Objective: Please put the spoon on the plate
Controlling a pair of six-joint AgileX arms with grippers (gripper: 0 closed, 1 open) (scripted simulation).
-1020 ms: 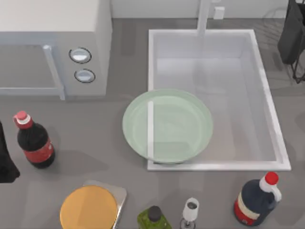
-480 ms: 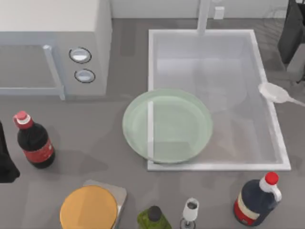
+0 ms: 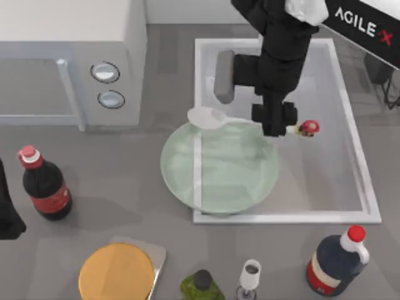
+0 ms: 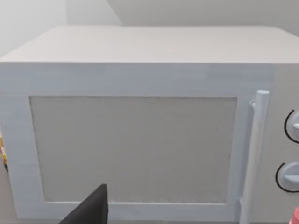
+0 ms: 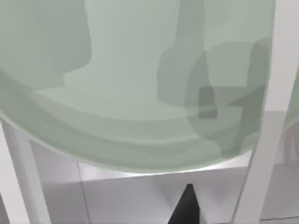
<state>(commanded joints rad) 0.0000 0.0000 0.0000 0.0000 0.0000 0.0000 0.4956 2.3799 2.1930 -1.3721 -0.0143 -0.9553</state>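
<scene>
Over the far rim of the plate [image 3: 219,165], my right gripper [image 3: 274,122] is clamped on the thin handle of the white spoon [image 3: 215,117], about halfway along it. So the spoon is up in the air, lying roughly level: its oval bowl sticks out toward the left past the plate's far-left rim, and the little red-and-white mushroom knob [image 3: 308,128] pokes out on the right side of the fingers, over the sink basin.

That pale green plate sits half on the counter and half over the front-left corner of the white sink [image 3: 353,150], you can see the sink's left wall right through the glass. From the right wrist camera it's mostly green plate [image 5: 140,79] with the sink's white rim under it.

Left arm [image 3: 7,206] is parked at the left edge of the counter, just beside the cola bottle [image 3: 45,184]; can't tell what its fingers are doing. Its wrist camera is staring at the microwave [image 4: 140,140], which stands at the far-left corner.

Along the near edge: an orange-yellow disc [image 3: 116,272], a green bottle [image 3: 202,285], a small white shaker [image 3: 250,275] and a dark red-capped jug [image 3: 337,259].
</scene>
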